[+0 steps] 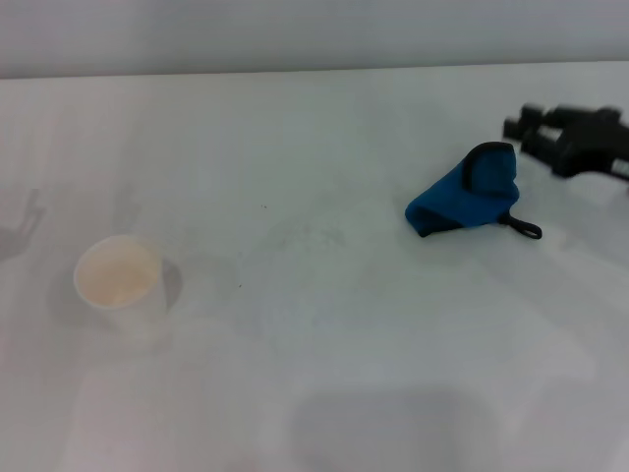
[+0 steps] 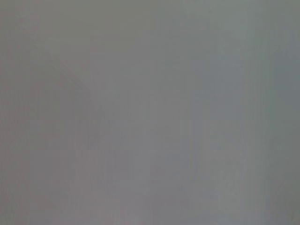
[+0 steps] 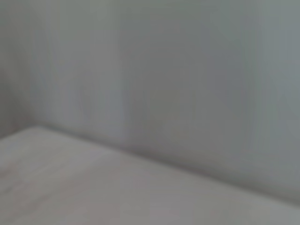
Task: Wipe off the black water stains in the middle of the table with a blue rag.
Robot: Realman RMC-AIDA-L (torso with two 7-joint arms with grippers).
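One blue rag (image 1: 464, 202) lies bunched on the right half of the white table (image 1: 324, 374), folded over on itself with its black-edged end raised toward the far side and its small black loop (image 1: 524, 228) trailing toward the right edge. Its long axis runs diagonally, from the low blue corner nearest the table's middle up to the dark-trimmed end nearest the arm. Just beyond that raised end, apart from the cloth and not touching it, the right gripper (image 1: 521, 125) reaches in from the right edge, its dark fingers pointing leftward over the table; it holds nothing, and whether the fingers are parted or closed cannot be told from the head view. The rag thus sits toward the robot and slightly inward of the fingertips, so a short move down and back toward the robot would probably bring the right gripper onto it.

Only faint traces of the black water stains (image 1: 263, 206) show near the middle of the table: a tiny dark speck and a pale smudge, well to the left of the rag. A white paper cup (image 1: 121, 280) stands upright far off on the left side. The left gripper appears in no view, leaving the right arm clearly the nearer one.
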